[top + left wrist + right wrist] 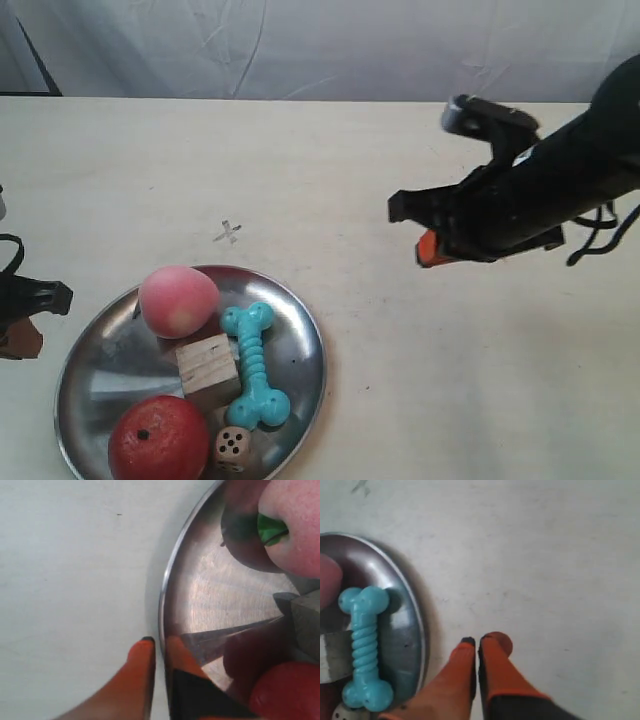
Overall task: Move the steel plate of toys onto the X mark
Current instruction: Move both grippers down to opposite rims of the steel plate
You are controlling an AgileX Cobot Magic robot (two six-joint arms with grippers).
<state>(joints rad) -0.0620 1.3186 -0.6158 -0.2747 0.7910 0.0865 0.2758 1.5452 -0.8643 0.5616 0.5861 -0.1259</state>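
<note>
Left gripper (160, 642): nearly closed, above the rim of the plate (210, 595). One orange finger (137, 670) outside the rim over the table (400, 380), the other over the dish, with the rim below them, not gripped. The plate is resting on the table.

Plate contents, placed from the left gripper:
- Peach (178, 300): just inside the near edge, off to one side of the fingers, green leaf showing.
- Apple (158, 440): just inside the same edge, off to the other side.
- Cube (208, 368): farther in, between peach and apple, touching the peach.
- Bone (365, 645): beyond the cube, along the plate's far side from this gripper.
- Die (232, 448): by the far rim, between the apple and one end of the bone.

Right gripper (476, 642): fingers pressed together, gripping nothing. Above bare table, clear of the plate. The plate's nearest edge is the bone's side, off to the side of the fingers and not touching them.

X mark (228, 232): on the table just outside the plate's rim, near the peach, uncovered and not touching the plate. Beyond the peach from the left gripper. Well apart from the right gripper and nearer the plate than that gripper.
</note>
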